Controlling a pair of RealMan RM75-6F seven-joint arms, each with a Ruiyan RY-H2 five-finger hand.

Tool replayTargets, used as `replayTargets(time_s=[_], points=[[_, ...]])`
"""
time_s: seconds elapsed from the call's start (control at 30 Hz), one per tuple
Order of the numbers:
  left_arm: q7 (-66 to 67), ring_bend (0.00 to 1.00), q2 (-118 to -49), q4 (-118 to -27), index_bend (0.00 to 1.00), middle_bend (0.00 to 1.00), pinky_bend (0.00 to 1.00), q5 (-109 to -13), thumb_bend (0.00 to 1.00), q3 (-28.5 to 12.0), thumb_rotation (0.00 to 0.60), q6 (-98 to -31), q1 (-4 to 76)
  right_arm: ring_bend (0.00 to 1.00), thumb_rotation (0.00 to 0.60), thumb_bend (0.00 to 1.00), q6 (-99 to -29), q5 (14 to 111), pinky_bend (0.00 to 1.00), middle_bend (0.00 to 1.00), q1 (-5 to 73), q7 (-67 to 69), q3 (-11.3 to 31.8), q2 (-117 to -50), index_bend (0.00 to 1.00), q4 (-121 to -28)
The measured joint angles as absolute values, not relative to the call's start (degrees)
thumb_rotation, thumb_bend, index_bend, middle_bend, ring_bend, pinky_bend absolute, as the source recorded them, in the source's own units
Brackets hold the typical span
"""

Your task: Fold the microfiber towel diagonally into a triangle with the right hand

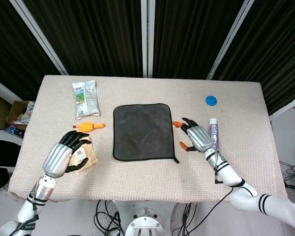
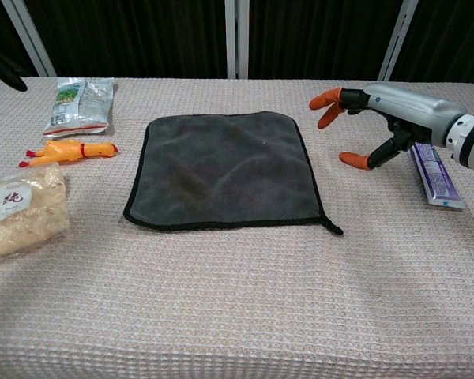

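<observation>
The right robot hand [image 2: 379, 126], fingers spread, hovers just beside the flat towel's [image 2: 225, 167] right edge.

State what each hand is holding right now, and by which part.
Nothing is held. The right hand hovers open beside the towel, apart from it. The left hand hovers over the rice packet without a visible grip.

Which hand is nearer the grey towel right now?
Right. The right hand hovers open just off the right edge of the grey microfiber towel, fingertips pointing at it. The left hand sits farther off, over a snack packet beyond the towel's left edge.
</observation>
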State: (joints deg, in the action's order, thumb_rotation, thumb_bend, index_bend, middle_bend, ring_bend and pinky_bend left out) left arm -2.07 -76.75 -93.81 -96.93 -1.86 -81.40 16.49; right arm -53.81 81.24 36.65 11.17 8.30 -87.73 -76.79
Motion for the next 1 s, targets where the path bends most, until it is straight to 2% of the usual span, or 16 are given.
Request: replayTargets(time_s=[0.27,0.47,0.57,0.67,0.73,0.87,1.0], points=[[-1.72,0.18,-76.26,-94.19,0.32,0.21,0.16,-96.52,0.28,-1.55,0.600,-81.81,16.34,0.04,0.600,0.31,-54.51,81.70,0.13,0.21,36.56,11.87,7.69,-87.49,0.15,-76.87],[-1.67,0.18,-74.93,-94.20,0.31,0.21,0.16,-94.93,0.28,-1.04,0.600,-82.57,15.03,0.04,0.600,0.14,-57.89,86.70,0.13,0.21,35.44,12.05,4.93,-85.45,0.15,-79.52],[-1.69,0.18,-74.15,-94.11,0.31,0.21,0.16,-93.46,0.28,-0.61,0.600,-83.25,13.64,0.04,0.600,0.11,-60.24,90.05,0.13,0.21,34.43,10.88,2.42,-84.23,0.18,-81.14],[-1.99,0.18,-73.70,-93.68,0.31,0.21,0.16,-92.16,0.28,0.12,0.600,-83.77,12.22,0.04,0.600,0.10,-61.38,91.66,0.12,0.19,33.69,7.72,0.87,-84.28,0.25,-81.39],[-2.50,0.18,-73.58,-93.28,0.31,0.21,0.16,-91.44,0.28,0.63,0.600,-83.92,11.40,0.02,0.600,0.09,-61.81,92.33,0.09,0.17,33.29,4.97,0.20,-84.87,0.30,-80.84],[-3.75,0.18,-73.64,-92.29,0.31,0.21,0.16,-90.51,0.28,1.11,0.600,-84.26,10.28,0.00,0.600,0.09,-63.02,93.60,0.05,0.14,32.38,-1.73,-0.86,-88.46,0.33,-76.44],[-4.56,0.18,-73.74,-91.64,0.31,0.21,0.16,-90.14,0.28,1.26,0.600,-84.66,9.57,0.00,0.600,0.14,-64.09,94.57,0.03,0.14,32.05,-3.82,-1.17,-93.46,0.36,-70.07]])
